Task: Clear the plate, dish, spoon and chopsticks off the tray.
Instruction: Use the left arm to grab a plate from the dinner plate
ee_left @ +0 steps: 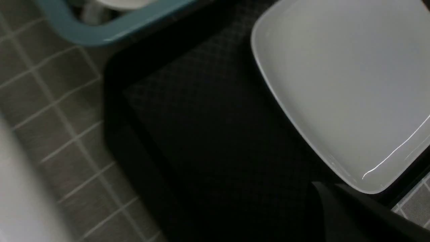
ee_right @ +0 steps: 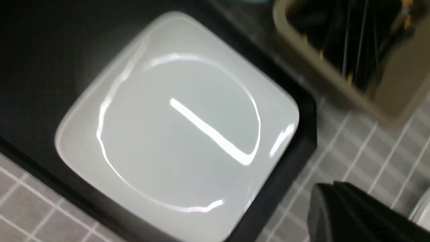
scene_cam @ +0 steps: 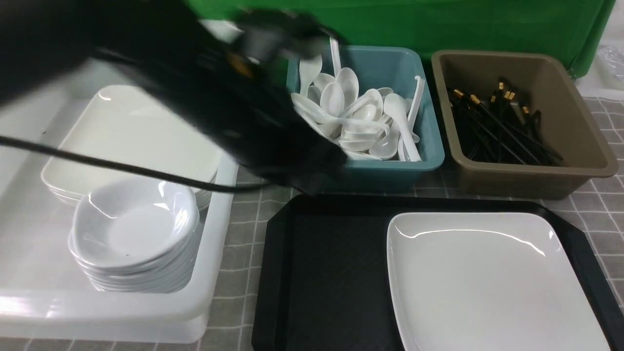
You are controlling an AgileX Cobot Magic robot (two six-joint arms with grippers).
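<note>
The black tray (scene_cam: 331,273) holds only the large white square plate (scene_cam: 487,278), on its right half. The plate also shows in the left wrist view (ee_left: 352,84) and the right wrist view (ee_right: 178,134). A small white dish (scene_cam: 131,229) with a dark speck tops a stack in the white bin. White spoons (scene_cam: 356,117) lie in the teal bin and black chopsticks (scene_cam: 502,126) in the brown bin. My left gripper (ee_left: 322,185) is shut and empty, blurred above the tray's far left corner (scene_cam: 312,183). My right gripper (ee_right: 322,186) is shut and empty over the cloth beside the tray's right edge (ee_right: 295,161).
A white bin (scene_cam: 214,253) at left holds the dish stack and a stack of large plates (scene_cam: 126,131). The teal bin (scene_cam: 390,168) and brown bin (scene_cam: 575,122) stand behind the tray. A grey checked cloth (scene_cam: 243,219) covers the table. A green backdrop is behind.
</note>
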